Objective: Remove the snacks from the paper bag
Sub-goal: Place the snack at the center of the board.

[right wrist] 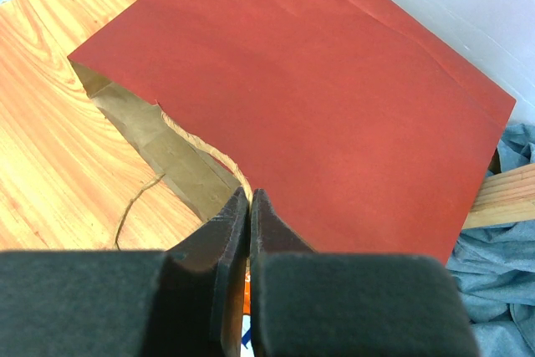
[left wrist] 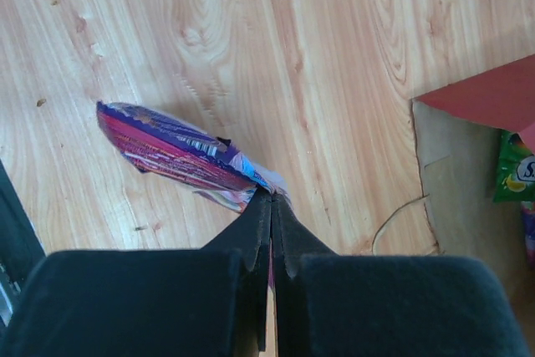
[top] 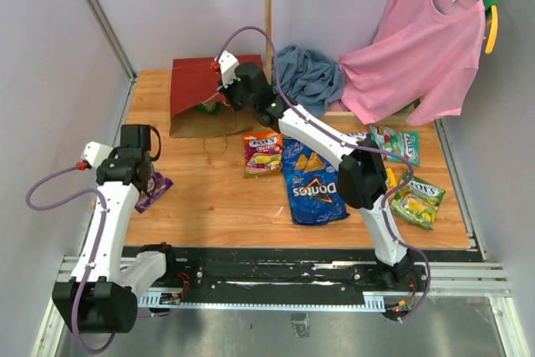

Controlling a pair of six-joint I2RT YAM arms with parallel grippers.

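The dark-red paper bag [top: 196, 81] lies on its side at the back left, with its brown mouth toward me. My right gripper [top: 221, 89] is shut on the cord handle at the bag's upper edge [right wrist: 249, 193]. A green packet [top: 209, 107] shows in the mouth, and also in the left wrist view [left wrist: 512, 169]. My left gripper [top: 151, 179] is shut on the corner of a purple packet [left wrist: 171, 150] that hangs above the table at the left [top: 155, 191]. The blue Doritos bag [top: 313, 186], a red-orange packet [top: 263, 154], a green packet [top: 394, 144] and a yellow-green packet [top: 418, 201] lie on the table.
A pink shirt [top: 426, 48] hangs at the back right over a blue-grey cloth [top: 309, 77]. A wooden post [top: 268, 6] stands behind the bag. Walls close in the left, back and right sides. The bag's second cord handle [left wrist: 397, 215] lies loose on the wood.
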